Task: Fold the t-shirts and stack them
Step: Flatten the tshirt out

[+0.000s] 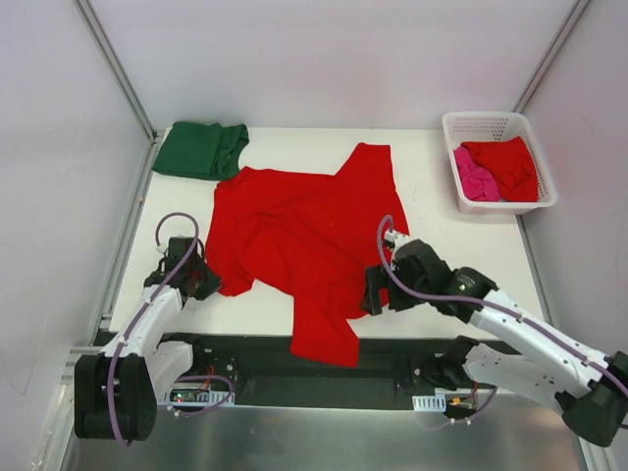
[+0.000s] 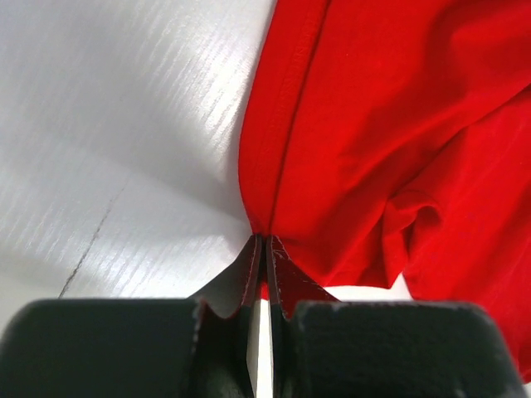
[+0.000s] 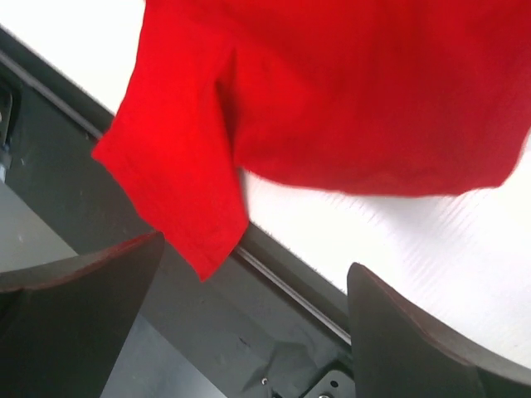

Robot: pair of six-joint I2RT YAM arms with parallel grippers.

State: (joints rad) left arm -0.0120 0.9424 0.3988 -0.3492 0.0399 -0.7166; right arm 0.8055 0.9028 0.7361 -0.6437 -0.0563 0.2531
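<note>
A bright red t-shirt (image 1: pixel 304 235) lies crumpled across the middle of the table, and one corner (image 1: pixel 326 339) hangs over the near edge. My left gripper (image 1: pixel 203 283) is at the shirt's lower left edge. In the left wrist view its jaws (image 2: pixel 265 249) are shut on a pinch of that red cloth (image 2: pixel 390 141). My right gripper (image 1: pixel 372 297) is just right of the hanging corner and stands open, with nothing between its fingers (image 3: pixel 257 257). The red cloth (image 3: pixel 332 91) lies ahead of it. A dark green t-shirt (image 1: pixel 201 149) lies folded at the back left.
A white lattice basket (image 1: pixel 491 120) at the back right holds another red t-shirt (image 1: pixel 510 165) and a pink one (image 1: pixel 474 182). The black frame rail (image 1: pixel 392 358) runs along the table's near edge. Walls and metal posts close in both sides.
</note>
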